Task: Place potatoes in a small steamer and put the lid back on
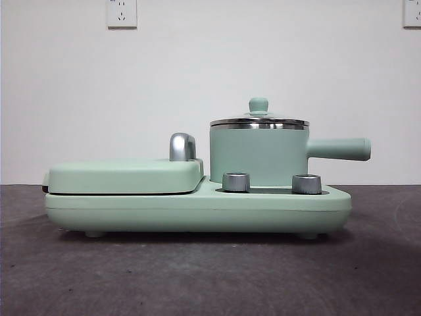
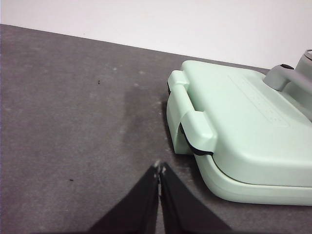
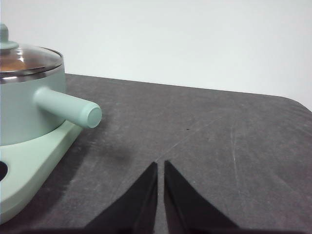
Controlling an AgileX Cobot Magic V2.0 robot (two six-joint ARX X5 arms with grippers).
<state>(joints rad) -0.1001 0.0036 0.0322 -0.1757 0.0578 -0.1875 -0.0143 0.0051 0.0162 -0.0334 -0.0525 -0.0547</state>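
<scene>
I see the small steamer [image 1: 258,157] standing on the right half of the mint-green cooker base [image 1: 197,212], its straight side handle [image 1: 339,149] pointing right. The lid [image 1: 259,121] sits closed on the steel rim, green knob [image 1: 258,105] upright on top. In the right wrist view, through the glass of the lid [image 3: 29,59], I make out an orange-brown mass inside the pot: the potatoes [image 3: 12,63], only partly visible. I cannot tell their shape or how they lie.

Left of the pot, the flat griddle cover [image 1: 125,176] lies shut on the base, with its chrome handle [image 1: 182,147] just beside the pot wall. Two silver control knobs [image 1: 236,182] stand on the near edge of the base in front of the pot.

Left gripper [image 2: 159,168]: jaws pressed together tip to tip, nothing between them. It hangs over bare dark table [image 2: 73,122], near the hinge end of the griddle cover [image 2: 234,131] but apart from it.

Right gripper [image 3: 160,165]: jaws nearly together, a thin slit between them, nothing held. It hangs over the table to the right of the steamer [image 3: 24,107], clear of the handle tip [image 3: 90,116].

Neither arm shows in the front view.
</scene>
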